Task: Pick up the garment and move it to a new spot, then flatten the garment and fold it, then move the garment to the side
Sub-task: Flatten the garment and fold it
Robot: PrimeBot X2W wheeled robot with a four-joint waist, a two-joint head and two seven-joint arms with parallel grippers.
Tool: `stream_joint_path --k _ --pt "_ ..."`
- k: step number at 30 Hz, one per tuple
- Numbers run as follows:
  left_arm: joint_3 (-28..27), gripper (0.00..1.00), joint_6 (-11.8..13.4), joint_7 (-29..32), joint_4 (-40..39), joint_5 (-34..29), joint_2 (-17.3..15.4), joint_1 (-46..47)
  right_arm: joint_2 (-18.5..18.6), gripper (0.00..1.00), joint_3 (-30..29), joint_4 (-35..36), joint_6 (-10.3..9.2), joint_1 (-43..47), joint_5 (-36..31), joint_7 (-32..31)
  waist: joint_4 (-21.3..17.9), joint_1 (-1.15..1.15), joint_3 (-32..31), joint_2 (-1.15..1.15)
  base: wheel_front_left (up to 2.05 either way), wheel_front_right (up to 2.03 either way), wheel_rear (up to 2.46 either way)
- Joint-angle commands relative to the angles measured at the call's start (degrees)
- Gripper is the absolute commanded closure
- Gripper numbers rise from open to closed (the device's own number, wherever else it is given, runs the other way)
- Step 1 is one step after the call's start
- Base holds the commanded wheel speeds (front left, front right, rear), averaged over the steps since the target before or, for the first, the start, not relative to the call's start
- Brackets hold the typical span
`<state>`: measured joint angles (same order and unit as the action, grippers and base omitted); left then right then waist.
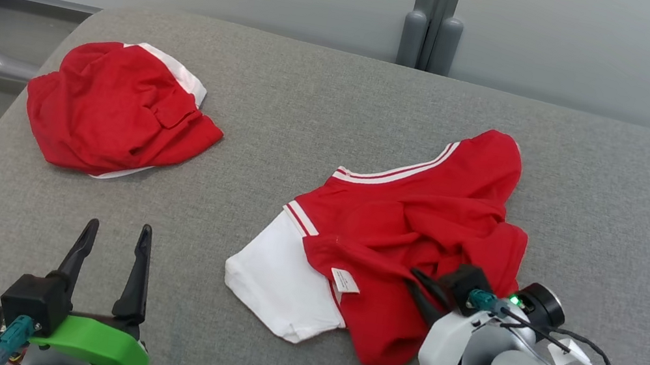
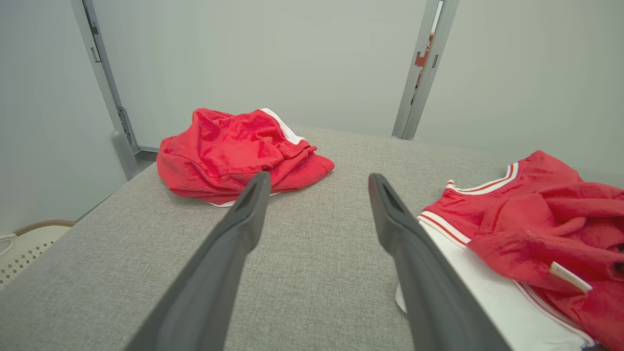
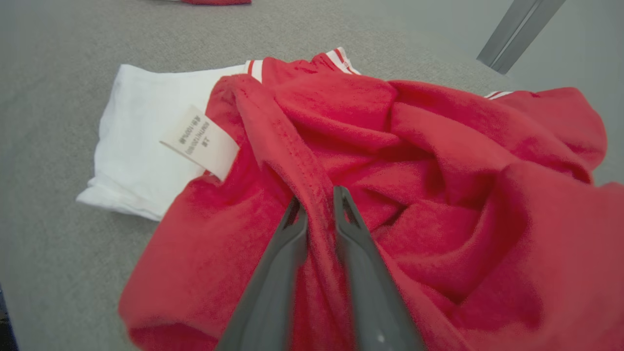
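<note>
Right gripper (image 3: 318, 195): jaws narrow, pinching a hem ridge of the crumpled red-and-white fabric garment (image 1: 410, 223), centre-right on the grey cloth-covered desk (image 1: 287, 90). Left gripper (image 1: 118, 228): jaws wide, empty. Risk: the thin pinch may slip during lifting.

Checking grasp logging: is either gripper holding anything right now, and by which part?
Right gripper is shut on the garment, pinching a raised fold of its stitched red hem. Left gripper is open, holding nothing.
</note>
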<state>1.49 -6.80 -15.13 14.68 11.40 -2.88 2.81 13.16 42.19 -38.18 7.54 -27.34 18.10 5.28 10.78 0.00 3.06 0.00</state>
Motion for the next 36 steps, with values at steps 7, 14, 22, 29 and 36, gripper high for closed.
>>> stream_joint_path --k 7,14,22,29,36 --pt "-0.1 0.00 0.4 0.0 -0.1 0.7 0.0 -1.3 1.6 1.00 -7.2 2.0 -0.10 1.9 0.5 7.9 -2.8 0.00 -1.4 0.00 0.00 0.00 0.00" --pt "0.0 0.00 0.7 0.0 -0.4 0.8 0.0 -1.9 4.1 1.00 -20.2 10.4 -0.10 10.0 -1.2 9.8 -5.7 0.00 -1.6 0.00 0.00 0.00 0.00" --pt "0.5 0.00 0.7 0.0 -0.3 1.0 0.0 -1.7 3.1 1.00 -36.0 18.7 -0.10 24.2 -3.2 9.8 -8.0 0.00 -1.3 0.00 0.00 0.00 0.00" --pt "0.3 0.00 0.4 0.0 -0.2 0.7 0.0 -1.0 -0.7 0.98 -43.3 19.4 -0.10 31.3 -3.8 9.3 -8.8 0.00 -0.9 0.00 0.00 0.00 0.00" --pt "0.0 0.00 0.3 0.0 0.0 0.3 0.0 -0.7 -3.1 0.00 -44.9 21.3 -0.10 30.9 -5.2 9.6 -9.2 0.00 -0.8 0.00 0.00 0.00 0.00"
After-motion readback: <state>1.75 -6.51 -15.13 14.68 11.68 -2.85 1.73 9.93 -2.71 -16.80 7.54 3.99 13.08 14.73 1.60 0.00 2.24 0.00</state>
